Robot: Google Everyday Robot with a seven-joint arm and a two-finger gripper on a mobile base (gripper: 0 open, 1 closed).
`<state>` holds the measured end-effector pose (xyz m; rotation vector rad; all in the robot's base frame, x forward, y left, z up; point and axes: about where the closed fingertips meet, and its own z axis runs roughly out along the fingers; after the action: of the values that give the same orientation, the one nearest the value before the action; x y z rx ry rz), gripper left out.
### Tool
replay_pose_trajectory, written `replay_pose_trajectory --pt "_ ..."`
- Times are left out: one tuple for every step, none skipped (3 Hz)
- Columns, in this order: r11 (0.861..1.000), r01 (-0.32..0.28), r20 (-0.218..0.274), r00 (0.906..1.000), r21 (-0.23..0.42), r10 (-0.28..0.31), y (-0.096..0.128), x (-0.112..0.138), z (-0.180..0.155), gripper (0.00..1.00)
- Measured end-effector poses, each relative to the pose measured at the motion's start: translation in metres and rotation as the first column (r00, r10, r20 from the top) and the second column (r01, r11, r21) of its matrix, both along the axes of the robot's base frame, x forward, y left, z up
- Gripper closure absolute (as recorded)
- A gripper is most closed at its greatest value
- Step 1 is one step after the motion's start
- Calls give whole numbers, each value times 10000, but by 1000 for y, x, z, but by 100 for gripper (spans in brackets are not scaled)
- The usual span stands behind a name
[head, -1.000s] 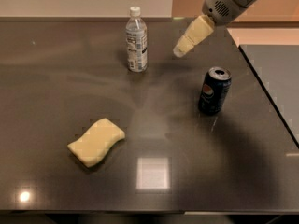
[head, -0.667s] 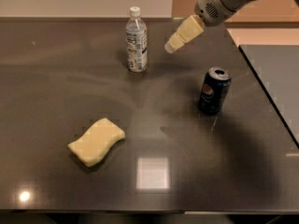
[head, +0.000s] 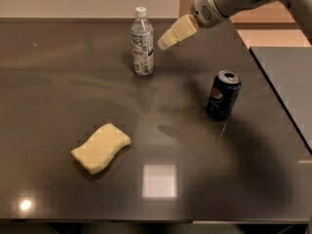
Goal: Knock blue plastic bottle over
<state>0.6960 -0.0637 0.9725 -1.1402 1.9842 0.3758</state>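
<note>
The blue plastic bottle [head: 142,43] stands upright at the back middle of the dark table [head: 58,91]. It is clear, with a white cap and a white-bluish label. My gripper [head: 164,43] comes in from the upper right on the grey arm. Its cream fingers [head: 178,32] point down-left, with the tips just right of the bottle at label height and a small gap between them and the bottle. The gripper holds nothing.
A dark blue soda can [head: 224,95] stands upright on the right of the table. A yellow sponge [head: 101,147] lies at the front left. The table's right edge [head: 278,101] borders a second dark surface [head: 287,72].
My gripper has moved left across the back of the table, from well right of the bottle to close beside it. The bottle, can and sponge have not moved.
</note>
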Motion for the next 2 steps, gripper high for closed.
replay_pose_trajectory --pt "9991 -4 136 9999 414 -2 11 15 -3 0" --pt "9971 -139 122 9998 748 130 28 26 -6 0"
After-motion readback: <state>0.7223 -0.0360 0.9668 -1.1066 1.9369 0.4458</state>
